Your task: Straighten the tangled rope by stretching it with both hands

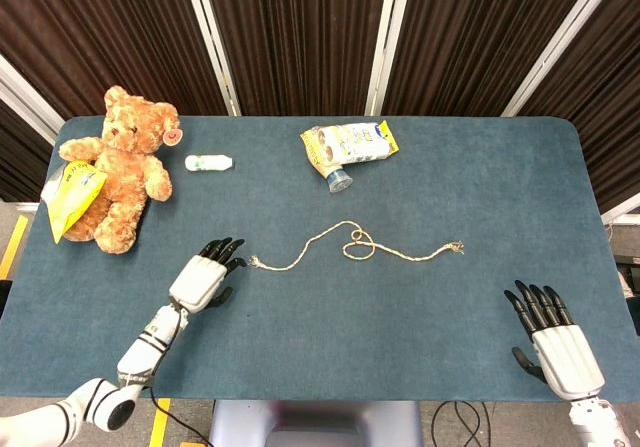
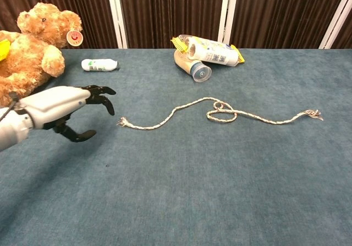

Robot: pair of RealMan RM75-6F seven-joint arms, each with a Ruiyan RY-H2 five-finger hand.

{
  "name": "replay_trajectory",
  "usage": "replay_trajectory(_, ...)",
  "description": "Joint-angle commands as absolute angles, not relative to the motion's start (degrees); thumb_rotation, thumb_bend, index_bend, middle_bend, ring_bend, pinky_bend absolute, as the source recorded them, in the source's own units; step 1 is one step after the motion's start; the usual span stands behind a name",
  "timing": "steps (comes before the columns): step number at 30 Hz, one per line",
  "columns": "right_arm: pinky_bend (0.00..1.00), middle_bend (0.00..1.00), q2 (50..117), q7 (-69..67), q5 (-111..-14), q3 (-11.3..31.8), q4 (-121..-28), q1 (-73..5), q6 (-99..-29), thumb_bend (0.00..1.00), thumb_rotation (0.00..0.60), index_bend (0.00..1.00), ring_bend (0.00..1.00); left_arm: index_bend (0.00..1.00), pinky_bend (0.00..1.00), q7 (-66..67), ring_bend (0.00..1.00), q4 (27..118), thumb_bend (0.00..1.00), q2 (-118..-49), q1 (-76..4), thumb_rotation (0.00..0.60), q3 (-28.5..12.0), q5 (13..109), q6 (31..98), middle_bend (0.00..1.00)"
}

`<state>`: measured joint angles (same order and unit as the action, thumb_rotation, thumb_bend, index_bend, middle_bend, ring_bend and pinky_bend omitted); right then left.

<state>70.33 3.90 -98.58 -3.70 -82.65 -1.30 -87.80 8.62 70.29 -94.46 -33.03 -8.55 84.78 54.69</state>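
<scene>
A thin tan rope (image 1: pixel 350 245) (image 2: pixel 220 113) lies on the blue table with a loose loop near its middle and frayed ends at left and right. My left hand (image 1: pixel 205 275) (image 2: pixel 69 108) hovers just left of the rope's left end, fingers spread and holding nothing. It does not touch the rope. My right hand (image 1: pixel 550 337) stays near the table's front right corner, fingers apart and empty, far from the rope's right end. The chest view does not show the right hand.
A teddy bear (image 1: pixel 120 167) (image 2: pixel 30 50) with a yellow bag (image 1: pixel 70 195) sits at the far left. A small white bottle (image 1: pixel 209 163) (image 2: pixel 99 65) lies beside it. A snack packet with a bottle (image 1: pixel 347 149) (image 2: pixel 206 54) lies at the back centre.
</scene>
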Motion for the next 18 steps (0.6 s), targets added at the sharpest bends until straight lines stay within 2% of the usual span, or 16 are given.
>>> replay_trajectory(1,0.0,0.0,70.3,3.9,-98.5,-3.8,-82.7,-1.3,-87.8,0.35,0.6,0.0,0.0,0.35,0.14,7.7,0.0,63.7,0.42,-99.6,-35.9,0.6,-10.1,82.9,53.7,0.07)
replay_trajectory(18,0.0,0.0,70.2,4.4,-97.8,-4.2,-82.7,-2.1,-85.6,0.35,0.6,0.0,0.0,0.44,0.16,4.1,0.01,51.2,0.42,-108.6,-41.4,0.6,-10.5,80.7,52.3,0.11)
